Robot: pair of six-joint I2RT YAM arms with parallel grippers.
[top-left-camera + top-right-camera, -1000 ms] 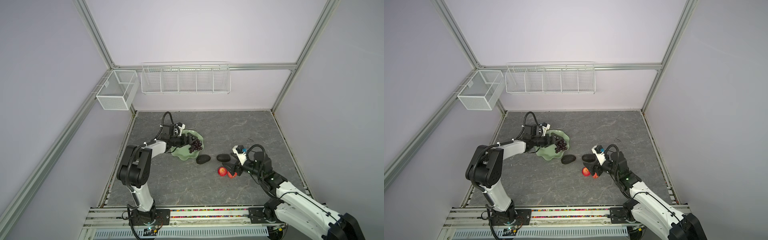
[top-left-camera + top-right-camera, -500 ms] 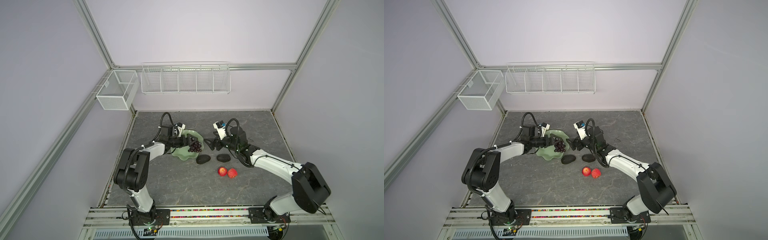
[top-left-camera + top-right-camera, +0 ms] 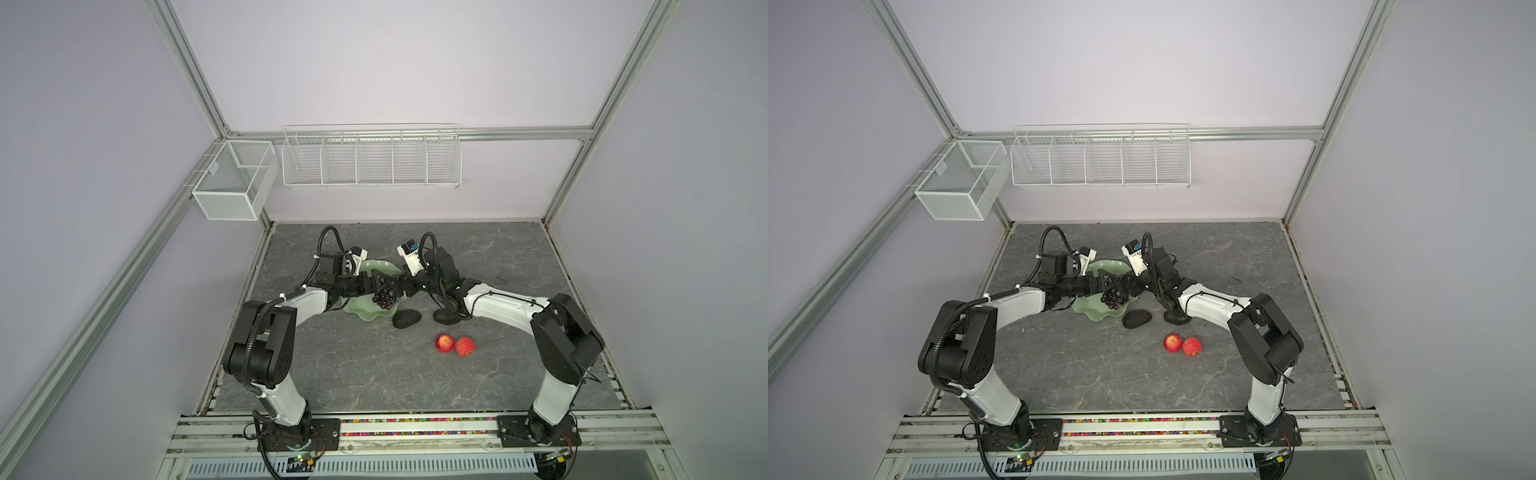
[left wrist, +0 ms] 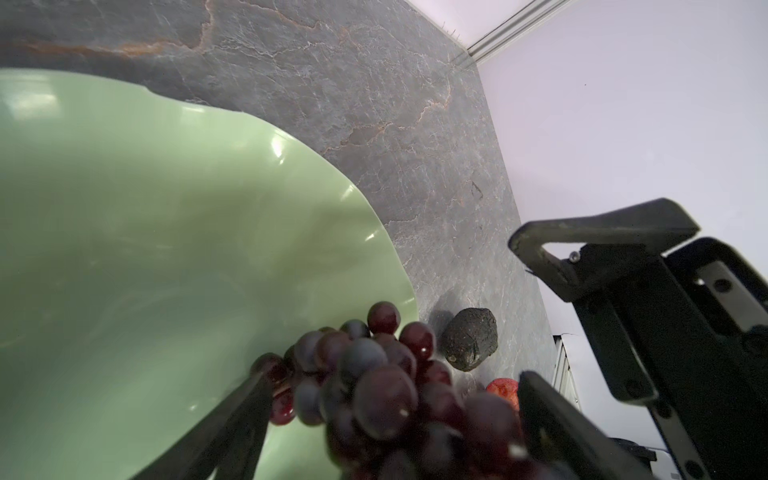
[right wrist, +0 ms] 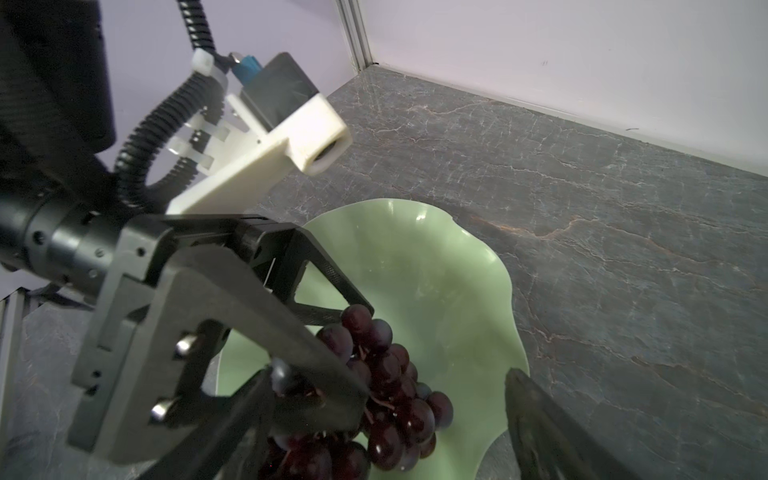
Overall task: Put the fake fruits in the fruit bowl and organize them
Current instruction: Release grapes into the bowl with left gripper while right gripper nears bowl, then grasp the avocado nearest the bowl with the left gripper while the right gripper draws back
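Note:
A dark purple grape bunch [image 3: 384, 298] [image 4: 382, 390] [image 5: 395, 407] hangs over the front right rim of the mint-green fruit bowl [image 3: 365, 316] [image 3: 1092, 309] [image 4: 166, 249]. My left gripper [image 3: 379, 286] [image 4: 390, 424] is shut on the bunch, one finger on each side. My right gripper [image 3: 402, 286] [image 5: 386, 424] faces it across the bowl, open, with its fingers still clear of the bunch. Two black avocados [image 3: 406, 319] [image 3: 446, 318] lie just right of the bowl, the right one partly under my right arm. Two red apples [image 3: 445, 343] [image 3: 464, 346] sit together further forward.
Two white wire baskets [image 3: 371, 160] [image 3: 232, 187] hang on the back wall and the left wall, above the table. The grey stone tabletop [image 3: 374, 374] is walled on three sides. Both arms meet over the bowl near the table's middle back.
My right arm has swung from the apples at the front to the bowl, and its open gripper now faces the grapes. The apples stay on the table. The left gripper barely moved.

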